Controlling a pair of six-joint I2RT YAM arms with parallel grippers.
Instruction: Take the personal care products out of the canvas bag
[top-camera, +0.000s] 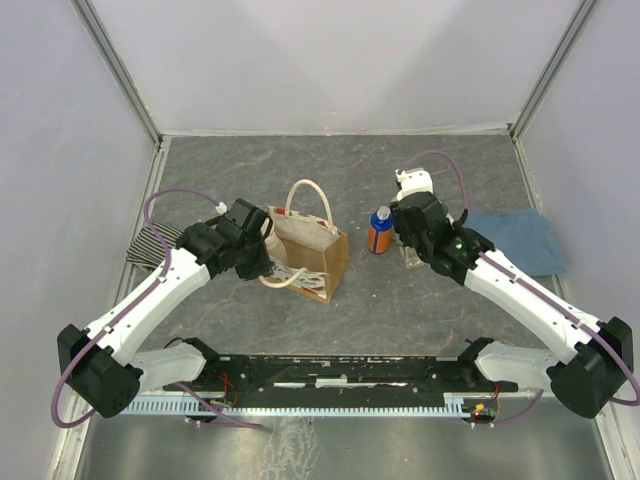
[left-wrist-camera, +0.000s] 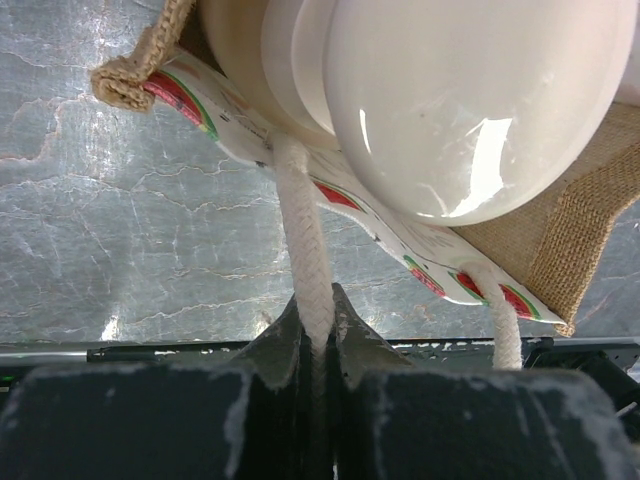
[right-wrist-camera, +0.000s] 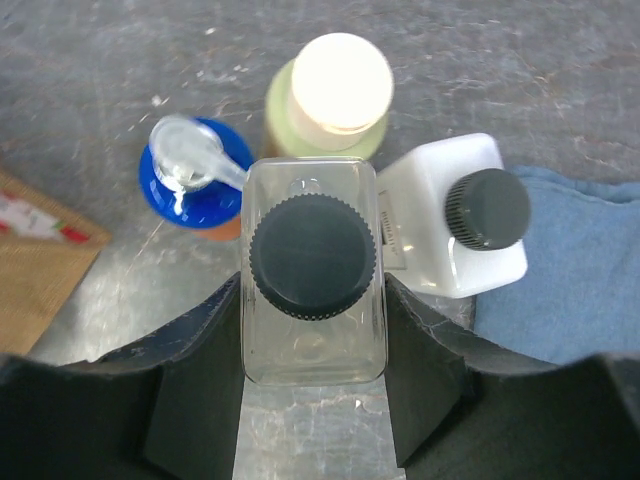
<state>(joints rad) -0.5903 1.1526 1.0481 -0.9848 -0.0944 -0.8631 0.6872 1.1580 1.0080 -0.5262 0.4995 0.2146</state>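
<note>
The canvas bag is sitting on the grey worktop near the middle, with its far cream loop handle standing up. The left fingers are pressing together on the bag's near rope handle, pinching the cord between their tips at the bag's 9 o'clock side. In the left wrist view a glossy cream-white rounded container is showing just above the edge of the printed white panel, against the tan canvas; how deep it is sitting in the bag cannot be told.

At the bag's 3 o'clock, apart from it, the bottles taken out are standing in a tight cluster. The right fingers are clamping a clear bottle with a black cap from both sides, holding it upright; whether its base is touching the worktop cannot be told. Around it in the right wrist view, the blue-and-orange bottle with its blue cap is standing at 10 o'clock, the pale yellow-green bottle with its cream cap at 12 o'clock, and the white bottle with a black cap at 2 o'clock, just beside it.

A folded blue cloth is lying at the cluster's 3 o'clock, with the white bottle at its edge. A black-and-white striped cloth is lying at the bag's 9 o'clock, partly under the left arm.
</note>
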